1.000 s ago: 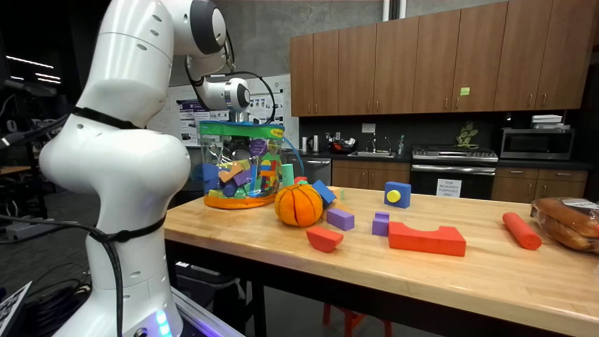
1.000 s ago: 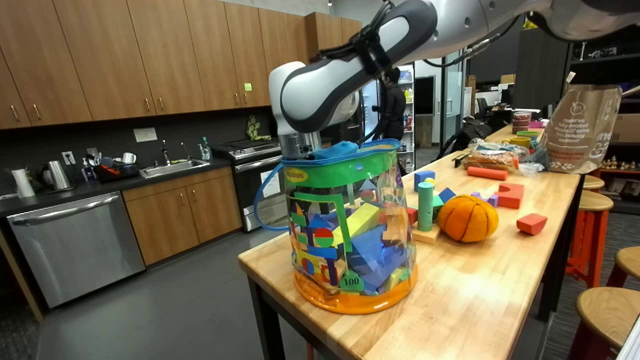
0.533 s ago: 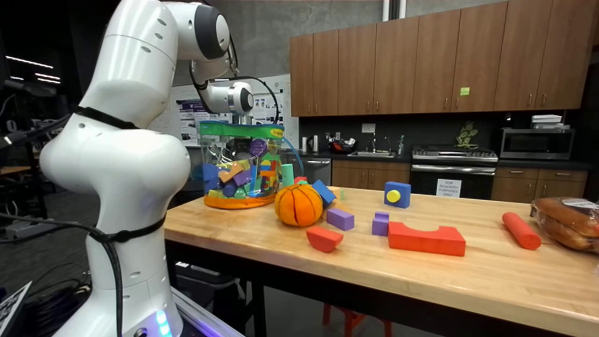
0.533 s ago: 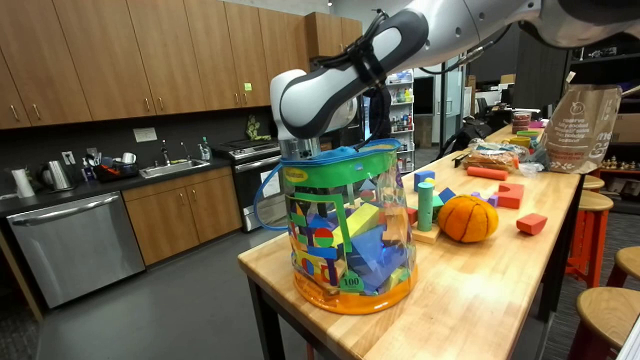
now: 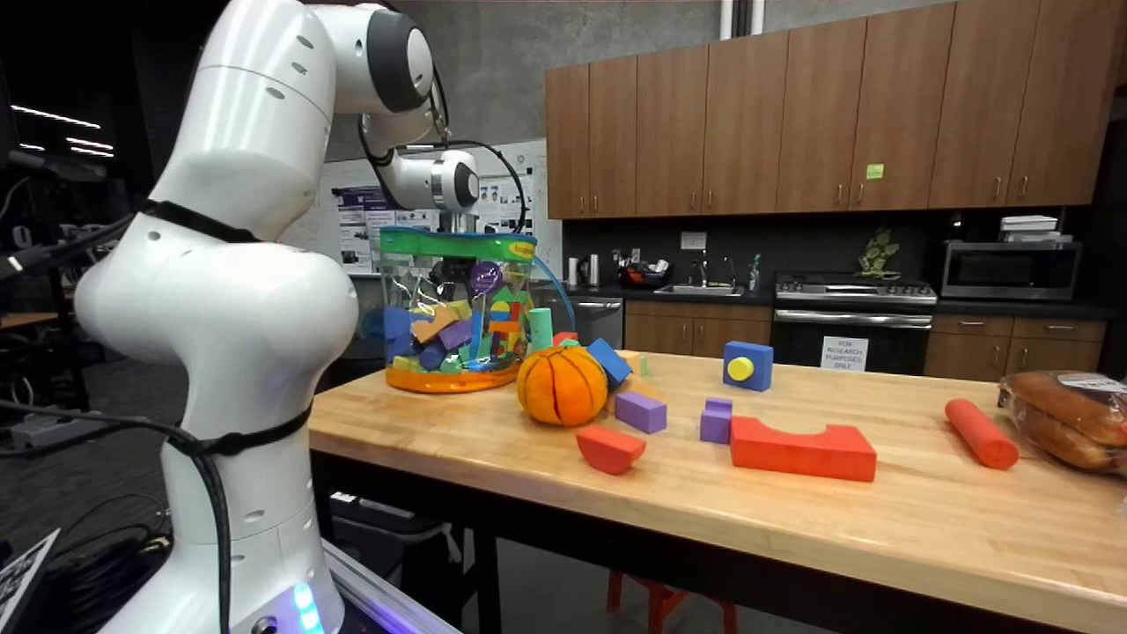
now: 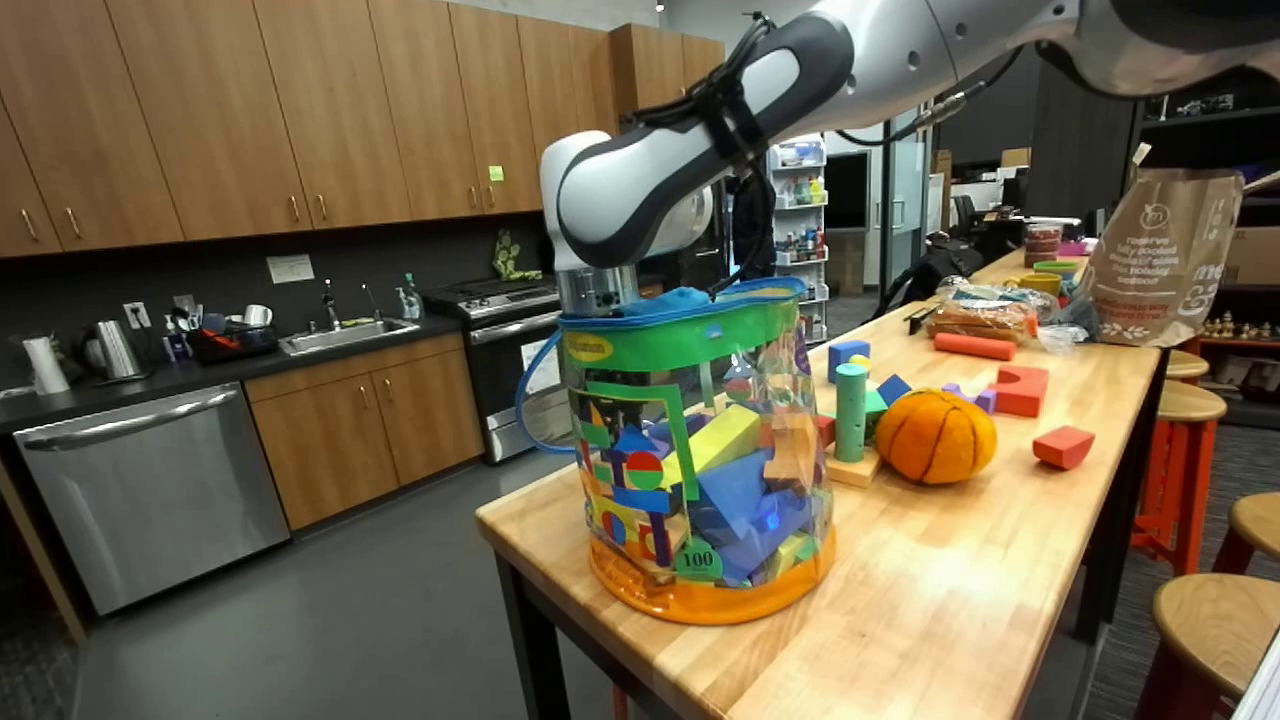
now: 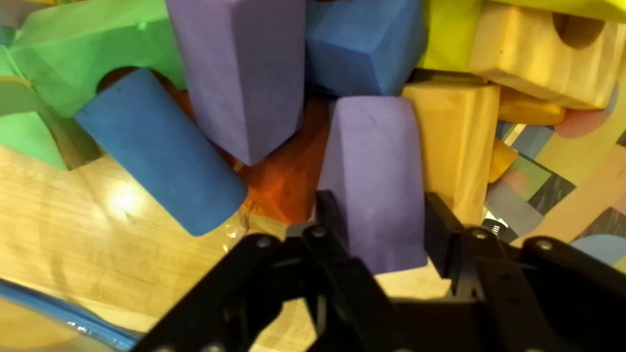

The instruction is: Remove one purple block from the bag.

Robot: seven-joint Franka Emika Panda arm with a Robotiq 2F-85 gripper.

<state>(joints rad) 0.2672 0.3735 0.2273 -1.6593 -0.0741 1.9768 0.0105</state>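
Note:
In the wrist view my gripper (image 7: 380, 210) has one black finger pressed along each long side of a purple block (image 7: 381, 161), shut on its near part. The block rests among other blocks inside the bag. Another purple block (image 7: 244, 63) lies up and to the left of it. The bag (image 6: 700, 338), clear with a green band and orange base, stands upright at the table's end with its top unzipped. My wrist reaches down through that opening. In an exterior view the gripper is only a dark shape behind the plastic of the bag (image 5: 418, 242).
Around the held block lie a yellow wooden block (image 7: 455, 146), a blue cylinder (image 7: 161, 151) and an orange piece (image 7: 291, 176). Outside, an orange ball (image 6: 935, 437) and a green cylinder (image 6: 850, 410) stand close to the bag. A red arch (image 5: 803, 449) lies farther along the table.
My wrist first dips a little into the bag, then rises very slightly. The bag's top and side have shifted a touch with it. The blocks on the table stay put.

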